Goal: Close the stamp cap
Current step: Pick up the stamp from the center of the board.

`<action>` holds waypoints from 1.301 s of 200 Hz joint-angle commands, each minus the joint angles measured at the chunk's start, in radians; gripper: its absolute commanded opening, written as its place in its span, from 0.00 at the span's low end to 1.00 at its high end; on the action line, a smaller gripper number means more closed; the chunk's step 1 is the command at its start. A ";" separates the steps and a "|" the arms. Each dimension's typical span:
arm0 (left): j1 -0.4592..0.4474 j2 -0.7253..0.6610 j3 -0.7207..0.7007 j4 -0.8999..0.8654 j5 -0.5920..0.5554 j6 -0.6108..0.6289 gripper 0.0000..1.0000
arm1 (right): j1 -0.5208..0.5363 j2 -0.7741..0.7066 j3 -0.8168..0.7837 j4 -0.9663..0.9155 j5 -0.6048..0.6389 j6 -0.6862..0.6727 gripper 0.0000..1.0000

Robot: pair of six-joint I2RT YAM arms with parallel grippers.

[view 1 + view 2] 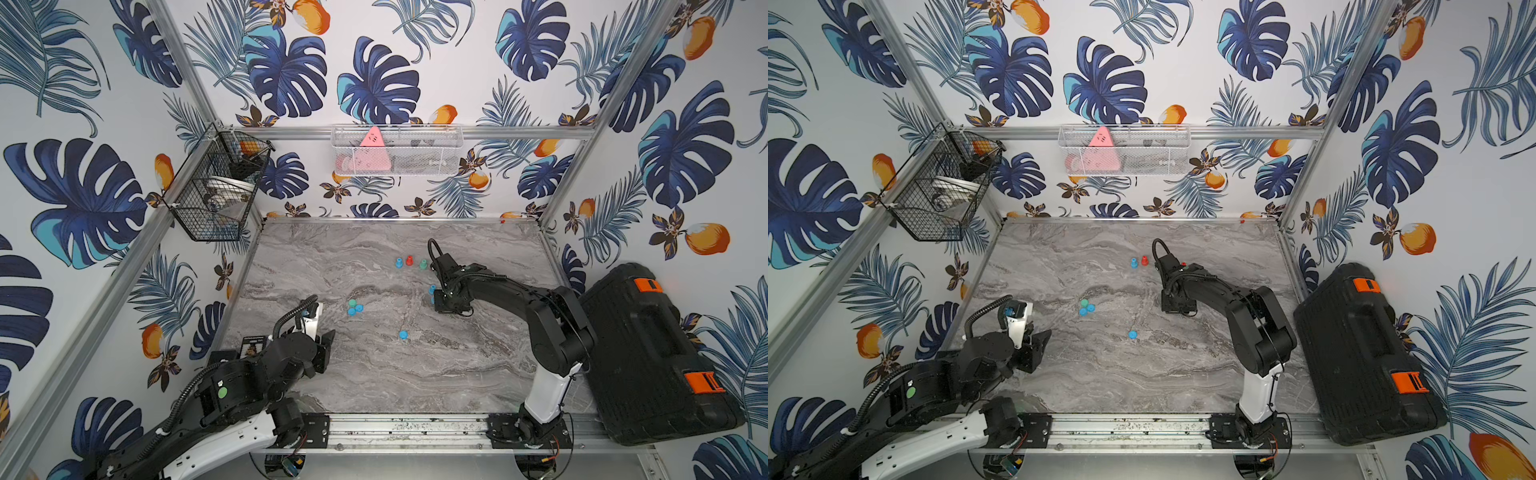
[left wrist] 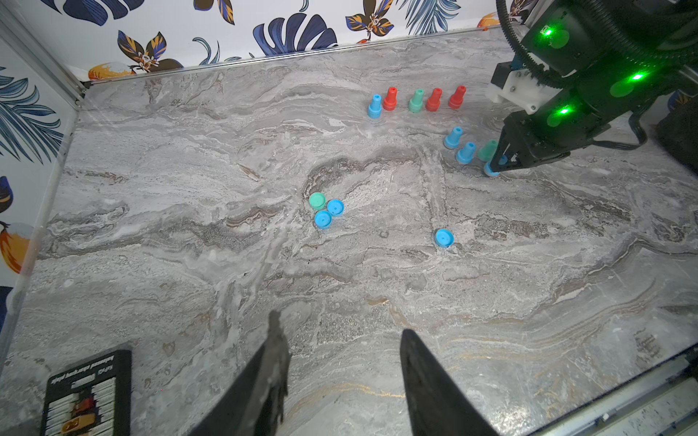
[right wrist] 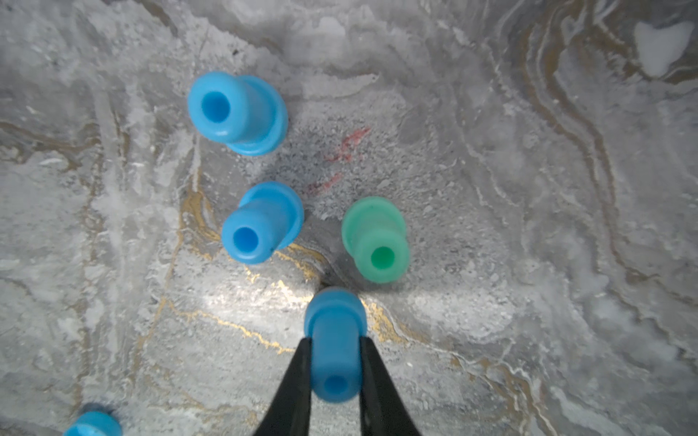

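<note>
My right gripper is shut on the stem of a blue stamp, upright with its wide base down near the table. Beside it stand two blue stamps and a green one. In the left wrist view, loose caps lie mid-table: a green cap touching two blue caps, and a lone blue cap. My left gripper hangs open and empty over the near left of the table, far from the caps.
Several more stamps, including a blue one and a red one, stand in a row behind. A black case sits at the right edge and a black card at the near left. Wire baskets hang on the walls.
</note>
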 commanded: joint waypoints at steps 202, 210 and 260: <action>0.001 -0.005 -0.001 0.007 -0.010 0.001 0.52 | 0.276 -0.027 0.158 -0.154 0.098 0.068 0.23; 0.001 -0.005 -0.001 0.007 -0.011 0.001 0.52 | 0.288 -0.018 0.166 -0.156 0.099 0.068 0.23; 0.001 -0.008 0.000 0.006 -0.011 0.001 0.52 | 0.338 0.038 0.201 -0.156 0.097 0.082 0.22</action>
